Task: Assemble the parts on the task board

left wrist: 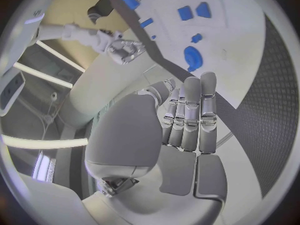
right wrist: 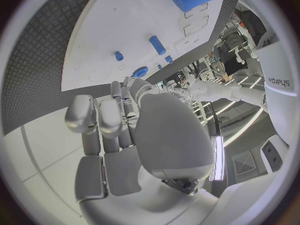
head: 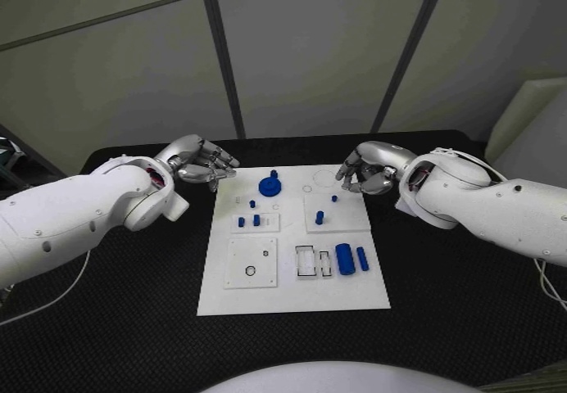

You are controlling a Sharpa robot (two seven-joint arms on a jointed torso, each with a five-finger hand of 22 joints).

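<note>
Blue cylinder [head: 344, 259] lies lengthwise on task board [head: 296, 299] (near-far axis); both hands part open, empty.

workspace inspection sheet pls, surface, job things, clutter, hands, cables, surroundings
surface: black textured table bearing the white rectangular task board.
job's things: round blue part with a knob at the board's far edge; small blue pegs standing in the left square plate; two blue pegs in the right plate; large blue cylinder lying beside a slimmer blue bar near the rectangular slots.
clutter: nothing seen.
hands: left hand and right hand sit over the board's far corners, fingers curled in, holding nothing.
cables: white cable trailing from the left arm; another by the right arm.
surroundings: grey panelled wall behind the table.
</note>
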